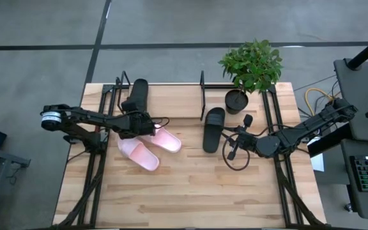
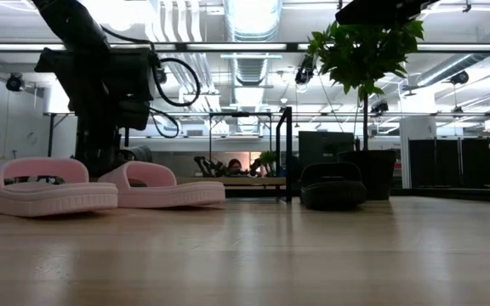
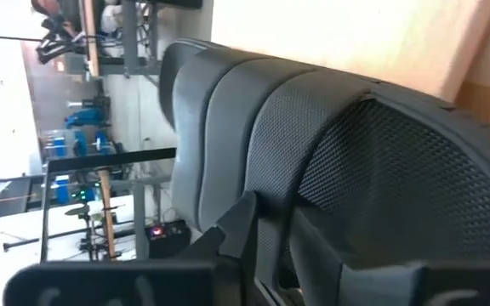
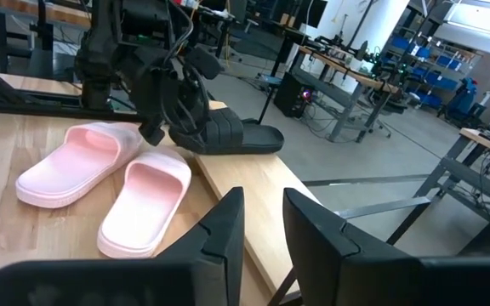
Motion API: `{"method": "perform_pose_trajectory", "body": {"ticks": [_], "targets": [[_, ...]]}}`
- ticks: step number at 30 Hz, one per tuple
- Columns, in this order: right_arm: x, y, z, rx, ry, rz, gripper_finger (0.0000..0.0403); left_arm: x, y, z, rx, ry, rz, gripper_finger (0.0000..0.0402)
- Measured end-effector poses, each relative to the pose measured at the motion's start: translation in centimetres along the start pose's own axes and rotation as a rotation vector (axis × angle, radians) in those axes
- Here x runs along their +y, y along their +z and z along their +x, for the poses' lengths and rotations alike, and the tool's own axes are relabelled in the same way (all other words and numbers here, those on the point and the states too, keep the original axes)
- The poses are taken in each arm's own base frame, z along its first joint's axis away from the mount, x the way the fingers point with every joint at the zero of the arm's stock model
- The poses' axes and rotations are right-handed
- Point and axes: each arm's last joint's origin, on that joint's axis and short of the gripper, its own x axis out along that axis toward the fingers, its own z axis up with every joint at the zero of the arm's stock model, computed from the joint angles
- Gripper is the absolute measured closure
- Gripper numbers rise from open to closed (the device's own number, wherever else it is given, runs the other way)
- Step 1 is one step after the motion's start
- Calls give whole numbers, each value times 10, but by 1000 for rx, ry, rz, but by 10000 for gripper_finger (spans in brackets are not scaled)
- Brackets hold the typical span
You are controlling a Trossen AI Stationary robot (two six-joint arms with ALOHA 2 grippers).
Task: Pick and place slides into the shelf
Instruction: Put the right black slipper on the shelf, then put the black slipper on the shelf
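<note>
My left gripper is shut on a black slide at the shelf by the table's far edge. This slide also shows in the right wrist view. The second black slide lies sole down on the table near the shelf's right upright. The two pink slides lie sole down side by side, just near of my left gripper. My right gripper hangs nearly shut and empty to the right of the second black slide. My left gripper pinches the black slide's near end, by its ribbed strap, between its two fingers. The fingers come about level from the left and lie across the slide. The slide lies level, pointing to the far edge. I cannot tell whether it rests on the shelf board.
A potted plant stands at the far right, its black pot just beyond the second black slide. A loose cable loop hangs by my right gripper. The near half of the table is bare wood.
</note>
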Motion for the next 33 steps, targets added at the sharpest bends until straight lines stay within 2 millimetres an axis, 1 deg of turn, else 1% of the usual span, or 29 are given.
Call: {"method": "perform_pose_trajectory", "body": {"ticks": [8,12,15,22,24,28,31,33], "targets": [[0,-1,0,1,0,-2,332,10,-5,-9,-43,-151,-12,279],[0,-1,0,2,0,-3,334,19,-7,-17,-97,-265,-37,247],[0,-1,0,2,1,-4,330,28,-9,-25,-148,-319,-82,233],[0,-1,0,2,0,-4,323,52,-16,-44,-289,-486,-196,226],[0,-1,0,2,0,-4,324,57,-16,-49,-358,-546,-241,226],[0,-1,0,2,1,-5,330,67,-15,-62,-540,-741,-304,226],[0,-1,0,3,0,-12,334,74,-13,-73,-703,-880,-306,226],[1,-2,0,8,18,-50,334,79,-13,-79,-825,-942,-276,226]]}}
